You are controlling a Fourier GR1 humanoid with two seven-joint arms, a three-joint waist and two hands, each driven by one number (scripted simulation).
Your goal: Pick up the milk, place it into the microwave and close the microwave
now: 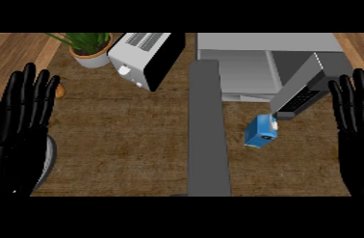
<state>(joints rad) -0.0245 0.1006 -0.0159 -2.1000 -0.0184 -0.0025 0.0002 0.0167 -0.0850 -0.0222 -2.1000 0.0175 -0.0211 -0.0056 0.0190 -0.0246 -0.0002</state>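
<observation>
- Brown worktop (128, 136); blue milk (261, 131) stands near its right edge, beside the microwave (241, 68), door ajar.
- Left hand (25, 121) and right hand (350, 121): fingers straight, spread, empty.

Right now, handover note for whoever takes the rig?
Left hand: open, resting at the view's left edge, holds nothing.
Right hand: open, resting at the right edge, holds nothing.
Milk: blue carton on the counter, just right of the microwave door.
Microwave: door open.
Done: nothing yet.
Left: grasp milk, put it inside, close door.
</observation>
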